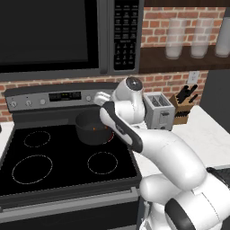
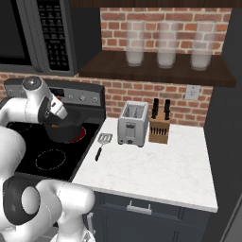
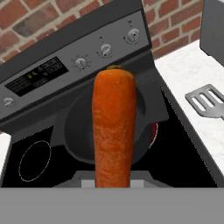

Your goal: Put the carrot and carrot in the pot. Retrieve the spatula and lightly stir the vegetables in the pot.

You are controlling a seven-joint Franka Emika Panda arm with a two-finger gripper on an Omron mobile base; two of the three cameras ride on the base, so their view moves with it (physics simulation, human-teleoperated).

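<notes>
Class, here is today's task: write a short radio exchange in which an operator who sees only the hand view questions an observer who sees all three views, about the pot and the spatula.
Operator: The gripper holds a carrot above the pot. Which burner is the pot on?
Observer: The rear right one of the four rings on the stove.
Operator: I see just the head of the spatula. How does the rest of it lie?
Observer: Flat on the white counter between the stove and a toaster, with its thin black handle pointing toward the counter's front edge.
</notes>
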